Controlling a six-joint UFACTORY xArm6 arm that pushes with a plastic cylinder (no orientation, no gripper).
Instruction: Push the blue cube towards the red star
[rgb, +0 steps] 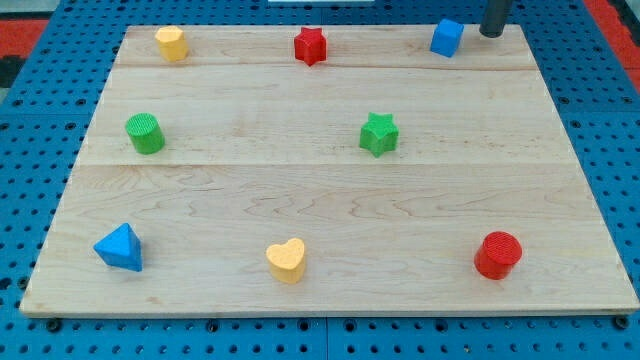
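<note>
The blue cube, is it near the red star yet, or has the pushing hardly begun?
Hardly begun. Done: my tip sits just to the view's right of the blue cube, apart from it. In hand: closing that small gap. Left: sliding the cube toward the view's left along the board's top edge to the red star.

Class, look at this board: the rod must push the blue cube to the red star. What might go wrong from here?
1. The blue cube sits near the board's top edge; a skewed push may slide it off.
2. My tip is just right of the cube; an off-centre contact may spin it away from the red star.
</note>
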